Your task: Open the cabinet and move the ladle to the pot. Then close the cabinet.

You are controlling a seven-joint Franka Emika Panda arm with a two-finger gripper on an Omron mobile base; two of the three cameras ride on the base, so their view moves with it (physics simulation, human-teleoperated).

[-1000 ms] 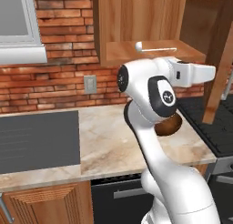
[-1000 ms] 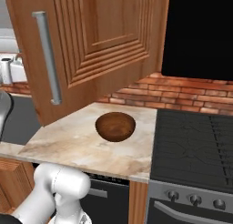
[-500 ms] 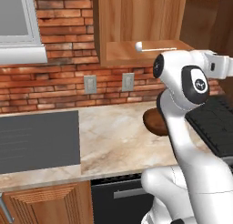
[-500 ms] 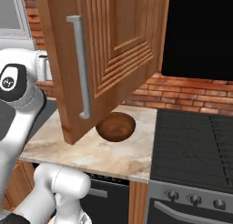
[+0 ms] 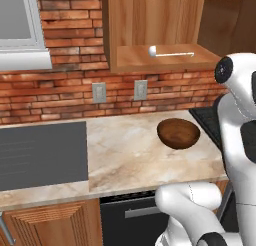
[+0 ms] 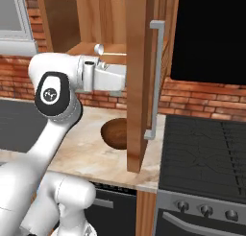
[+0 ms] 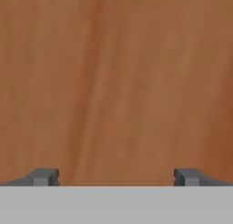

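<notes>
Medium-brown wooden wall cabinet point(image 5: 150, 35), door point(image 6: 139, 81) swung wide, silvery slim metal ladle point(image 5: 170, 53) lying on its shelf, long axis along the shelf front, behind and aside of the fingers point(image 7: 41, 176), spread apart, empty, facing the door's wood.

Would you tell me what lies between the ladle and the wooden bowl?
In the left base view, the cabinet's bottom shelf board, then brick wall, separate ladle from bowl.

Cabinet point(image 6: 139, 86) door swung out edge-on; ladle point(image 6: 106, 51) on shelf; brown bowl point(image 6: 114, 133) on counter point(image 6: 91, 158).
</notes>
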